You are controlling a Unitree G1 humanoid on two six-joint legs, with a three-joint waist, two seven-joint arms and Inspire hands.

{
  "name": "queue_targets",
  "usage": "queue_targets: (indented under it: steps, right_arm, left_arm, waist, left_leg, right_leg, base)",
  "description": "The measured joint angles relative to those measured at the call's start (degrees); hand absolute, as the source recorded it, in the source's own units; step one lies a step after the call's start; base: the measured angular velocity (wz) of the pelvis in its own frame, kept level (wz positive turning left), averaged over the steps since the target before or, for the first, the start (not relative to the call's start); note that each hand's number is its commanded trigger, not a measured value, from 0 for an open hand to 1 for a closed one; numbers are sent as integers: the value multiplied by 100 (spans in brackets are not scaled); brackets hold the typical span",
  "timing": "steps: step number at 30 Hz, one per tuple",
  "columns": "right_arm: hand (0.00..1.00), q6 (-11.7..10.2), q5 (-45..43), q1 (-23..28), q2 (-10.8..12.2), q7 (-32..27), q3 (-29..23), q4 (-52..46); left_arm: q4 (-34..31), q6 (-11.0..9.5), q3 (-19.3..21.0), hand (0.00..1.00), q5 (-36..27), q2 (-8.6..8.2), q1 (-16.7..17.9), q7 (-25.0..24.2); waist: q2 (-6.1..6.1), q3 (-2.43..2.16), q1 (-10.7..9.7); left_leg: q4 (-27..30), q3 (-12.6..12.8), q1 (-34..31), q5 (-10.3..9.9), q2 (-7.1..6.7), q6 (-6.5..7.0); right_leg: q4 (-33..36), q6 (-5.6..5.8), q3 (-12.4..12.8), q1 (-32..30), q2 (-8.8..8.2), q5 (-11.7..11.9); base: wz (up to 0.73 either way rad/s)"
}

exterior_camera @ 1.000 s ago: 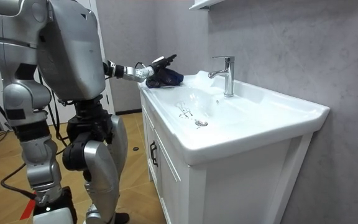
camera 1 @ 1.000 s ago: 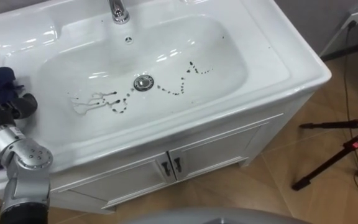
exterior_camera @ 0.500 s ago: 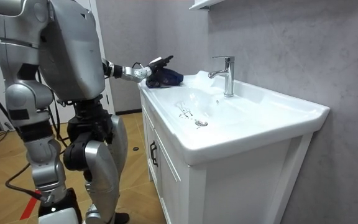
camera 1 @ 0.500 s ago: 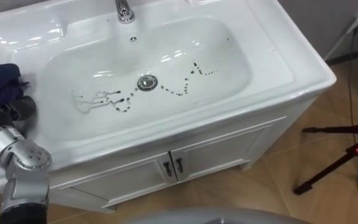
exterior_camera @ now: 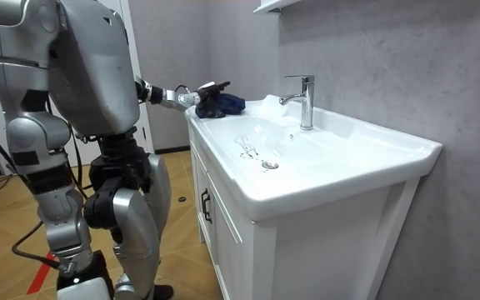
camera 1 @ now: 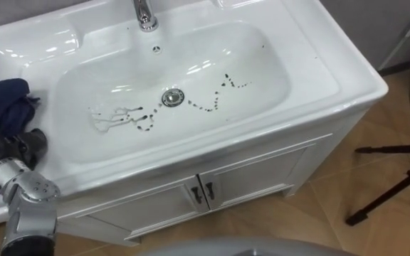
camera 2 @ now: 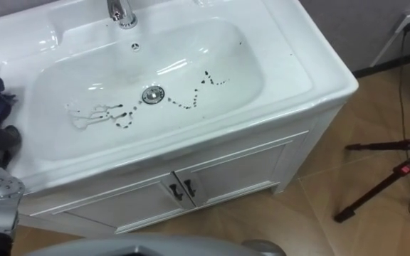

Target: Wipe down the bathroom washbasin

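Blue cloth (camera 1: 4,99) on the counter (camera 1: 347,78), left of a dirty basin (camera 1: 262,78).
Left hand (camera 1: 11,153) at the counter's left edge, dark fingers (camera 1: 33,141) right by the cloth's near side; holding it or not, cannot tell. In the basin, dark marks (camera 1: 212,107) around the drain (camera 1: 172,97). Right hand (exterior_camera: 77,275) low by the leg.

Left hand (exterior_camera: 206,88) drops from raised pose above dark blue cloth (camera 1: 4,101) to cloth level, at its near edge. In eye views, hand draws back toward robot and more cloth shows. Head camera shifts, so basin (camera 1: 347,78) sits slightly lower-right.
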Motion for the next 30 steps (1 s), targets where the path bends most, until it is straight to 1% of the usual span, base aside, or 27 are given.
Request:
queue_targets:
  steps: [2, 7, 9, 12, 14, 17, 21, 25, 26, 30]
  right_arm:
    - [0, -1, 0, -11, -4, 26, 0, 10]
    - [0, -1, 0, -17, -3, 30, -2, 11]
    - [0, 0, -16, -17, -8, 31, -2, 9]
    - [0, 4, -11, -7, -43, 34, -2, 7]
    - [0, 5, -12, 6, -51, 34, -2, 11]
    - [0, 6, -16, 33, -92, 47, -1, 12]
    - [0, 12, -29, 37, -111, 158, -1, 56]
    - [0, 24, -29, 26, -111, 167, -4, 86]
    - [0, 49, -30, 21, -111, 166, -5, 85]
    - [0, 124, -85, -25, -154, 162, -56, 145]
  left_arm:
    - [56, 2, 23, 0, 0, 38, -6, -47]
    - [58, 2, 23, 0, -4, 69, -7, -125]
    - [150, -11, 21, 0, -2, 149, -17, -140]
    - [335, -51, 23, 0, -3, 271, -43, -163]
    - [397, -87, 23, 0, -3, 277, -55, -190]
    - [525, -104, 21, 0, 1, 276, -70, -279]
    - [827, -119, 57, 0, 27, 277, -268, -409]
    - [1058, -128, 135, 0, 50, 276, -402, -529]
    - [1135, -127, 186, 0, 48, 277, -465, -558]
    - [1627, -124, 196, 0, 73, 317, -683, -795]
  waist:
    - [-2, 2, -4]
    - [-19, 10, -18]
    - [-29, 12, -62]
    - [-18, 13, -53]
    - [-13, 12, -40]
    - [30, 12, -30]
    - [76, 11, 8]
    - [93, 7, 18]
    - [103, 4, 18]
    - [186, -37, 26]
  left_leg:
    - [21, 0, -5, 0, 0, 0]
    - [39, -10, -40, -1, -1, -1]
    - [38, -15, -49, -1, -3, -2]
    - [35, -6, -39, -1, 0, -3]
    - [32, -4, -26, 0, 3, -4]
    - [19, -2, -6, 1, 3, -6]
    - [13, -2, -8, 11, 10, -23]
    - [13, -1, -9, 28, 25, -50]
    - [9, 3, -9, 32, 33, -58]
    - [0, 5, -5, 54, 49, -90]
  right_leg:
    - [13, -2, -2, 0, 0, 1]
    - [64, -7, -15, -24, -4, -3]
    - [67, -7, -6, -25, -5, -3]
    - [75, -10, 19, -25, 5, -1]
    - [75, -12, 41, -16, 13, 0]
    - [83, -14, 62, -6, 18, 1]
    - [87, -29, 74, -7, 31, 12]
    - [89, -51, 91, -11, 58, 25]
    - [84, -61, 106, -10, 90, 31]
    - [74, -94, 144, -6, 99, 57]
  base:
    - [0]
    - [0]
    - [2]
    - [0]
    - [-3]
    - [0]
    - [0]
    - [0]
    - [-3]
    - [-2]
